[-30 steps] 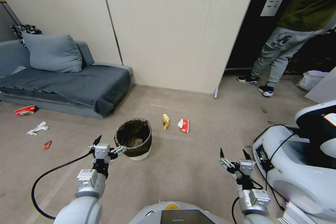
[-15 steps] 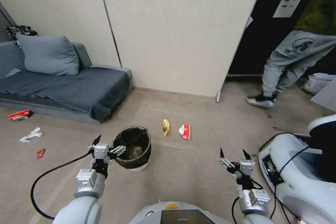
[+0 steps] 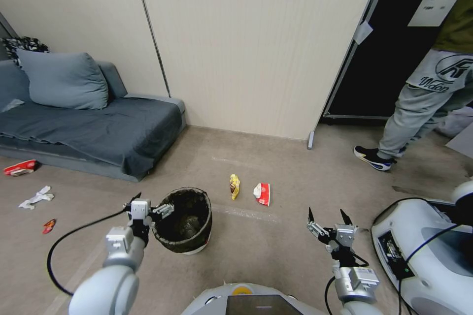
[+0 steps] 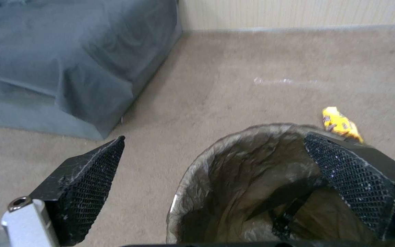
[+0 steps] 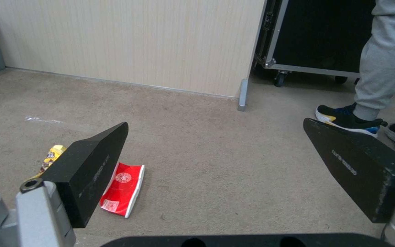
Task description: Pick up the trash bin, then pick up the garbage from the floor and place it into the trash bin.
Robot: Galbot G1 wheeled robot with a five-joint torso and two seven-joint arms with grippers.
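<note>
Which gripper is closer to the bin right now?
Left. The left gripper is open at the bin's rim, one finger over its mouth. The right gripper hangs open well off to the bin's right.

Left gripper (image 4: 213, 171): fingers (image 4: 87, 192) spread wide, one outside the trash bin (image 4: 197, 178), the other over its bag-lined opening. Floor (image 4: 234, 99): beige carpet, faint pale tape mark. Yellow wrapper (image 4: 340, 124): just beyond the bin rim. Grey sofa (image 4: 69, 58): well apart.
</note>
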